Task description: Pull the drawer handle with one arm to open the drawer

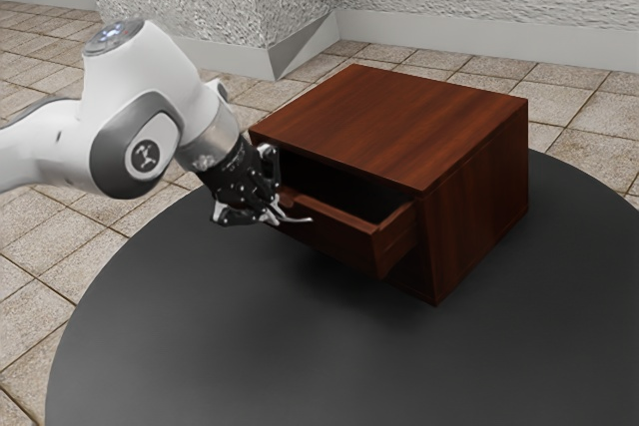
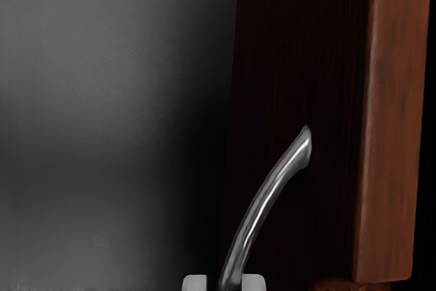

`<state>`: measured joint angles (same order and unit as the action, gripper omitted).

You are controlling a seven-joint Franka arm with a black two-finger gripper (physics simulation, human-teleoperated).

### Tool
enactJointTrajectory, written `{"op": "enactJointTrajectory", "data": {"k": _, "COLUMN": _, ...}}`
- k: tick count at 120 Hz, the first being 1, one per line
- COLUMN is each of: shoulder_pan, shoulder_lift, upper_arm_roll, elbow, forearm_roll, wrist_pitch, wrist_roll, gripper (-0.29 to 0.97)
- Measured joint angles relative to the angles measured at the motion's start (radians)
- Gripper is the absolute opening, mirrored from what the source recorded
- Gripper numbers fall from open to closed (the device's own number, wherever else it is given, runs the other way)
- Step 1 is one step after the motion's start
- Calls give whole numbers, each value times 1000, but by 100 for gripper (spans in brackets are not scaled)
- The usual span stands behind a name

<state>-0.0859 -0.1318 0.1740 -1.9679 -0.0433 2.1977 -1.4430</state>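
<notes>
The drawer [image 1: 344,231] stands partly out of the cabinet [image 1: 399,122], its inside dark. The arm [image 1: 130,137] reaches low, gripper [image 1: 272,209] clamped on the handle [image 1: 298,216].

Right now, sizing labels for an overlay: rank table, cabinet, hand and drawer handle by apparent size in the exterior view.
1. table
2. cabinet
3. hand
4. drawer handle, clearly smallest

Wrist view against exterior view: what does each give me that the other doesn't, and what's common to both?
Wrist view: close up, the drawer handle curving off the dark drawer front, its near end gripped between two pale finger pads. Exterior view: the claw at the handle, the drawer partly out of the wooden cabinet, on a round black table. Both: the metal handle and the drawer front.
</notes>
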Motion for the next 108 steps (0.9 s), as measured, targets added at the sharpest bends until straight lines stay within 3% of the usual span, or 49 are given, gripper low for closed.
{"op": "enactJointTrajectory", "data": {"k": 108, "shoulder_pan": 3, "shoulder_lift": -180, "upper_arm_roll": -5, "elbow": -179, "forearm_roll": 5, "wrist_pitch": -3, "wrist_roll": -4, "gripper": -11}}
